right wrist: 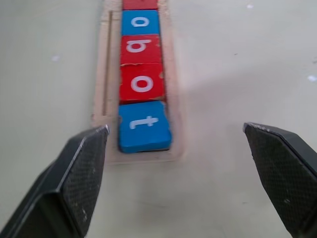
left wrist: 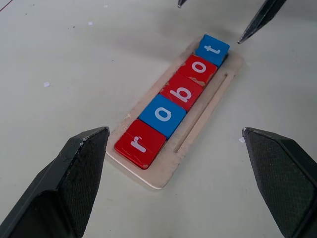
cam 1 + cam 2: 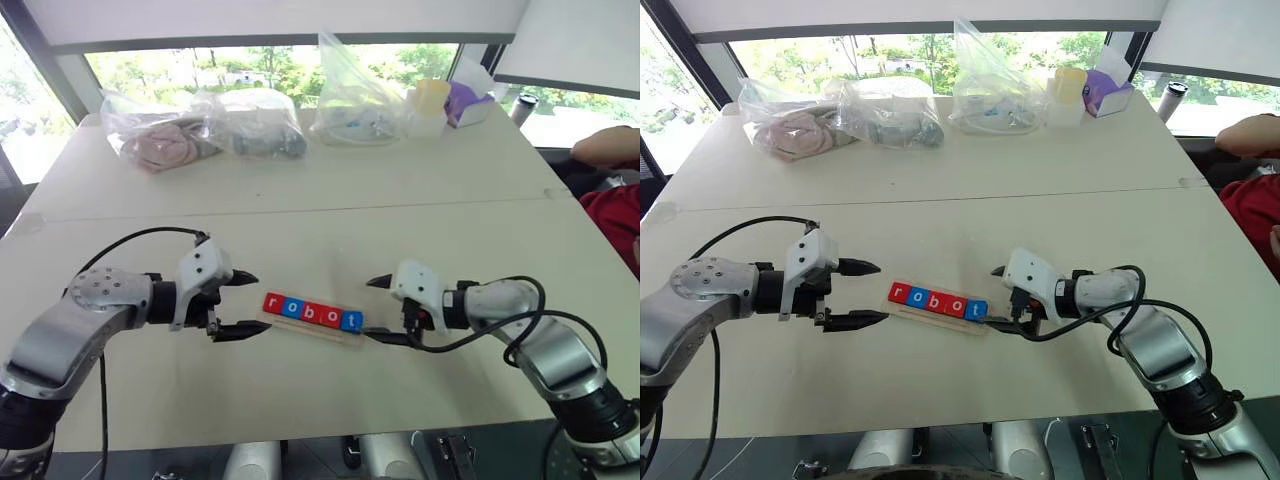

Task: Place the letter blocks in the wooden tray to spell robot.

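Five letter blocks (image 3: pixel 312 314) lie in a row in the wooden tray (image 3: pixel 322 334) at the table's near middle and read r, o, b, o, t. In the left wrist view the red r (image 2: pixel 140 144) is nearest and the blue t (image 2: pixel 212 49) farthest. My left gripper (image 3: pixel 258 302) is open just off the tray's r end and holds nothing. At the t end my right gripper (image 3: pixel 368 309) is open too, and the blue t (image 1: pixel 144 126) lies ahead of its spread fingers, apart from them.
Along the table's far edge lie clear plastic bags (image 3: pixel 160 135) of cloth, another bag (image 3: pixel 355 95), a yellow cup (image 3: pixel 432 100) and a purple box (image 3: pixel 468 103). A person's arm (image 3: pixel 606 148) and red clothing (image 3: pixel 615 215) show at the right edge.
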You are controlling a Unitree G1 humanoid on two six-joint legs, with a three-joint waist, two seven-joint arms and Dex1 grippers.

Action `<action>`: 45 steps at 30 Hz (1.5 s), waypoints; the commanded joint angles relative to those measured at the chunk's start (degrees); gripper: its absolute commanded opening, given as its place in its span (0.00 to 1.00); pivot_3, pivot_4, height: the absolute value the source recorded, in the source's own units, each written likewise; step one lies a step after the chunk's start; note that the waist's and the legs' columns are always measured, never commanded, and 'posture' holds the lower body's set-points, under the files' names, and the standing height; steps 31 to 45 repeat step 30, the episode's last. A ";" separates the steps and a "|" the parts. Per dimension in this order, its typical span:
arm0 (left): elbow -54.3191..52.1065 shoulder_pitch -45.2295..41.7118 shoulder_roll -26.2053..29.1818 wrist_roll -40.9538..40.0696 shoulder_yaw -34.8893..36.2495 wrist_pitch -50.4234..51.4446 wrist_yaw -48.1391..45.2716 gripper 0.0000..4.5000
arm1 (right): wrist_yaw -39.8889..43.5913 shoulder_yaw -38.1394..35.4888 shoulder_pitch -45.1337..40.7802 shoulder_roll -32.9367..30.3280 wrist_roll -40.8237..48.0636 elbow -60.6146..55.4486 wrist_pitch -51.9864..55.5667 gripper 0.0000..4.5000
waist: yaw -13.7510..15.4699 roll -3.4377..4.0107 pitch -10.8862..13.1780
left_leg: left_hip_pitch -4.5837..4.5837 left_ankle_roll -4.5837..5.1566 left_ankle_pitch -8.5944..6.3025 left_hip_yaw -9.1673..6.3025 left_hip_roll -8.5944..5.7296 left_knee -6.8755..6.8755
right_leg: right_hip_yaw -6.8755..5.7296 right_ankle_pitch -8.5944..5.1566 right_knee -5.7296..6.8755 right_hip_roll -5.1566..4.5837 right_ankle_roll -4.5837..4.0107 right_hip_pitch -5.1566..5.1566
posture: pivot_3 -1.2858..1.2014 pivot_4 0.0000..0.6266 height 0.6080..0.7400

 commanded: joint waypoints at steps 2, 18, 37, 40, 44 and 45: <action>-0.21 -0.12 0.15 0.37 0.78 -1.14 -0.41 1.00 | -1.20 -0.73 -0.36 0.14 -1.46 0.83 -2.47 0.99 | -0.15 0.00 0.00 | 0.01 0.00 0.00 0.01 0.00 0.00 | 0.00 0.00 0.00 0.00 0.00 0.00 | 0.52 0.24 1.00; -0.86 0.82 0.05 0.23 1.33 -0.96 0.15 1.00 | -2.16 1.43 -2.89 3.50 -3.90 4.80 -4.91 0.99 | -0.07 0.00 0.00 | 0.01 0.00 0.00 0.00 0.00 0.00 | 0.00 0.01 0.00 0.00 0.00 0.00 | 0.52 0.24 1.00; -1.10 17.59 3.41 -4.13 19.57 1.67 -0.69 1.00 | 4.09 -20.72 4.78 -6.10 23.78 -11.66 18.67 0.99 | -0.17 0.00 0.00 | 0.04 0.14 -0.08 -0.06 0.15 -0.08 | -0.03 0.00 0.01 0.04 -0.02 -0.01 | 0.52 0.24 1.00; -1.10 17.59 3.41 -4.13 19.57 1.67 -0.69 1.00 | 4.09 -20.72 4.78 -6.10 23.78 -11.66 18.67 0.99 | -0.17 0.00 0.00 | 0.04 0.14 -0.08 -0.06 0.15 -0.08 | -0.03 0.00 0.01 0.04 -0.02 -0.01 | 0.52 0.24 1.00; -1.10 17.59 3.41 -4.13 19.57 1.67 -0.69 1.00 | 4.09 -20.72 4.78 -6.10 23.78 -11.66 18.67 0.99 | -0.17 0.00 0.00 | 0.04 0.14 -0.08 -0.06 0.15 -0.08 | -0.03 0.00 0.01 0.04 -0.02 -0.01 | 0.52 0.24 1.00; -1.10 17.59 3.41 -4.13 19.57 1.67 -0.69 1.00 | 4.09 -20.72 4.78 -6.10 23.78 -11.66 18.67 0.99 | -0.17 0.00 0.00 | 0.04 0.14 -0.08 -0.06 0.15 -0.08 | -0.03 0.00 0.01 0.04 -0.02 -0.01 | 0.52 0.24 1.00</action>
